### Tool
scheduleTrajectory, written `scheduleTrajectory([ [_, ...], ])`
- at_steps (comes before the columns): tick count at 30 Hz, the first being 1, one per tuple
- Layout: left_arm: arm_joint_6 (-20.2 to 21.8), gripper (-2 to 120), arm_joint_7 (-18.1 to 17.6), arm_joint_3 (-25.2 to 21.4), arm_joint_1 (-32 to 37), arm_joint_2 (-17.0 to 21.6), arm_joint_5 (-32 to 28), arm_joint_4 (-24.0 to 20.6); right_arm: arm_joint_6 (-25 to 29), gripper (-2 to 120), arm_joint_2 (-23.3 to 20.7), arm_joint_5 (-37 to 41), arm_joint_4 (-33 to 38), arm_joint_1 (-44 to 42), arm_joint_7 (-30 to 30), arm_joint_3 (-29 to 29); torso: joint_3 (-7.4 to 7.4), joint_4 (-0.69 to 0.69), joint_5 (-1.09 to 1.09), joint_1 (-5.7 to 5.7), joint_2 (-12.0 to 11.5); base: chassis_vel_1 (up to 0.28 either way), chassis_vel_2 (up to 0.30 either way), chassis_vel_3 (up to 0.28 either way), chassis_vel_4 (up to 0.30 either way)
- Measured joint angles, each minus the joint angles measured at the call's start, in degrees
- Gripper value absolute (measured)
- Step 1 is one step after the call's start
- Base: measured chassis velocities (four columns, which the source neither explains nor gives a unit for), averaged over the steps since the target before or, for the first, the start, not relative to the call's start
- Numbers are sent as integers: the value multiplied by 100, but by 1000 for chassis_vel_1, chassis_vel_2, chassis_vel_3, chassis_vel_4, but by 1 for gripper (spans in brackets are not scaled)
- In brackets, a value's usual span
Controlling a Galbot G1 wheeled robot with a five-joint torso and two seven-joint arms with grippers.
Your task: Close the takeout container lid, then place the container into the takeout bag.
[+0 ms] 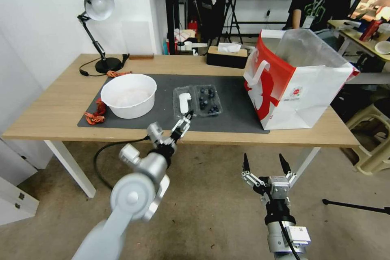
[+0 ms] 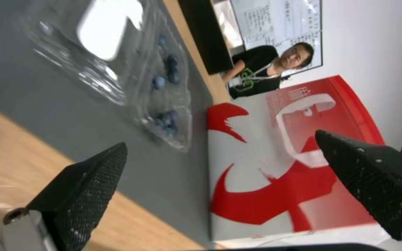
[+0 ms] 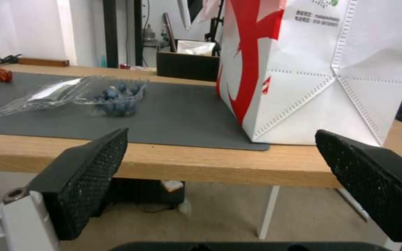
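The takeout container (image 1: 197,100) lay open on the grey mat (image 1: 235,109), its lid (image 1: 183,101) flat beside the berries. I had the left gripper (image 1: 185,121) spread wide just before it; the right gripper (image 1: 264,164) hung wide in front of the table edge (image 1: 243,140), the takeout bag (image 1: 298,83) standing right of the container.

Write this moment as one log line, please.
container: open on mat | left gripper: open, near lid | right gripper: open, in front of table edge | bag: upright

Bright even indoor light; left wrist view blurred; head view edge-warped.
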Motion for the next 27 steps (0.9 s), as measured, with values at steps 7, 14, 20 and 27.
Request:
scheduleTrajectory([
  [7,-22,100,-593,84,-585,-275,-579,495,-15,100,33,0,-2,-6,3,87,0,1,-2,0,0,0,0,0,0],
  [14,-145,100,-786,260,-930,-455,-575,998,-38,100,64,5,13,12,11,122,0,1,-1,0,0,0,0,0,0],
  [20,-273,100,-797,267,-1113,-537,-478,1349,-44,100,79,7,12,33,15,132,0,1,-1,0,0,0,0,0,0],
  [27,-346,100,-798,218,-1263,-570,-437,1603,-73,100,71,8,22,48,23,131,-1,1,-1,0,0,0,0,0,0],
])
